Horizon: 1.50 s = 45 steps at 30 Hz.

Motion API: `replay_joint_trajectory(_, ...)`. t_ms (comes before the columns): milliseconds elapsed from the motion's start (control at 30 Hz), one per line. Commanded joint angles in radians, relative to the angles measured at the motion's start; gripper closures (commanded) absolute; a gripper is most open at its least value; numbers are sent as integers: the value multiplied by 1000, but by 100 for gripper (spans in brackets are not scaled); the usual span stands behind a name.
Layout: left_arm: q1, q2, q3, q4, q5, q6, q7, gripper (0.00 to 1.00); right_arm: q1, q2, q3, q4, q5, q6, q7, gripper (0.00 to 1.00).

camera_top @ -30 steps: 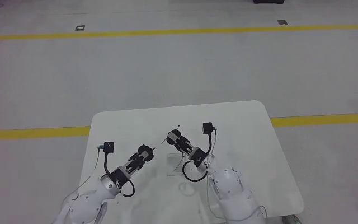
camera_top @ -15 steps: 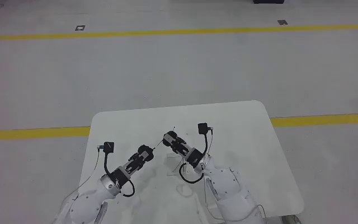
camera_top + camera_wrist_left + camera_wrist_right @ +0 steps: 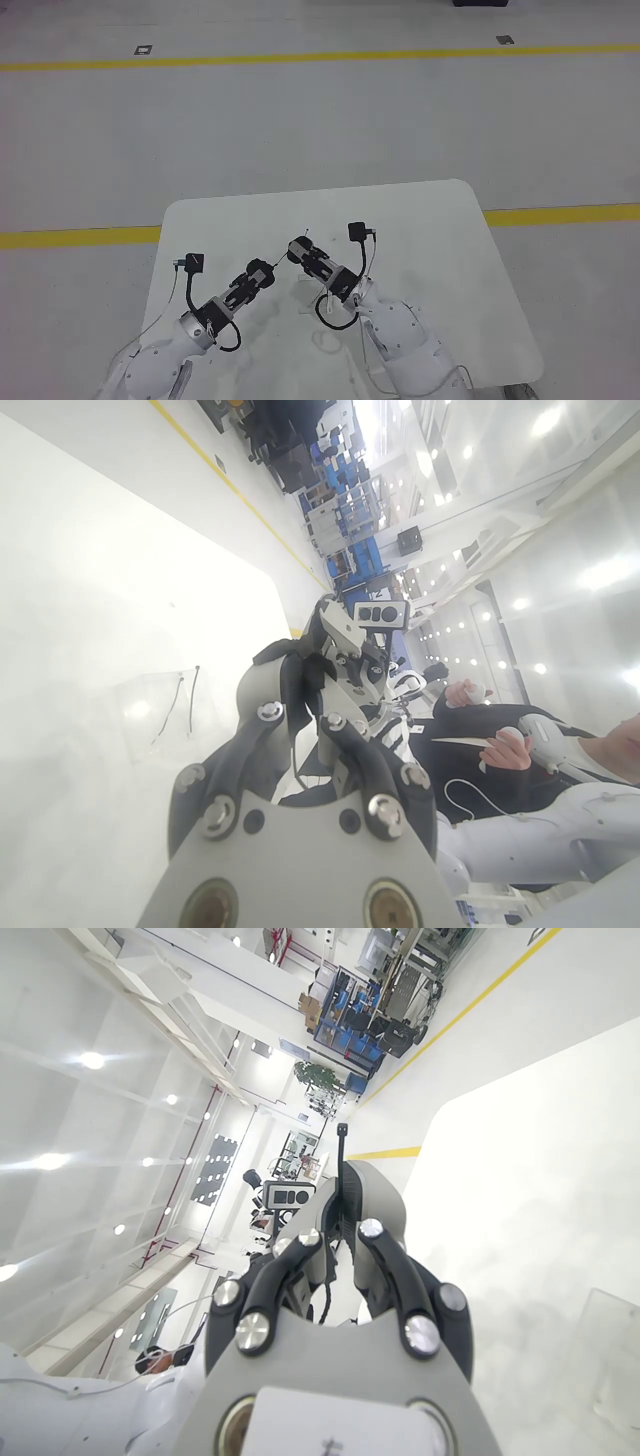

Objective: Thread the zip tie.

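Right gripper (image 3: 344, 1198): clamped on the zip tie (image 3: 341, 1148).
Zip tie: head juts well beyond the closed jaws.
Handling: light, springy, slippery; likely best pinched near the tail tip for threading.

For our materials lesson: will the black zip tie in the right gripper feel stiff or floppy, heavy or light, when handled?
Probably springy rather than limp: the zip tie stands straight out past the right gripper unsupported. Likely very light, being a thin strap. Yet it should bend: one spare tie on the clear tray lies curved.
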<state>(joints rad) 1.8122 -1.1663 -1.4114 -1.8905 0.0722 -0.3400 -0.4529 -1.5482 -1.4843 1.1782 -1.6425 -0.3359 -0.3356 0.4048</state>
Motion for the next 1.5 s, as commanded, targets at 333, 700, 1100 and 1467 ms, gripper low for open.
replay_joint_trajectory(333, 0, 0, 0, 0, 0, 0, 0, 100, 12, 11, -23, 2, -9, 4, -37, 100)
replay_joint_trajectory(700, 0, 0, 0, 0, 0, 0, 0, 100, 13, 23, -33, -2, -7, 9, -41, 100)
replay_joint_trajectory(1100, 0, 0, 0, 0, 0, 0, 0, 100, 12, 34, -43, -6, -7, 7, -65, 100)
replay_joint_trajectory(1467, 0, 0, 0, 0, 0, 0, 0, 100, 15, 45, -52, -8, -7, 10, -73, 100)
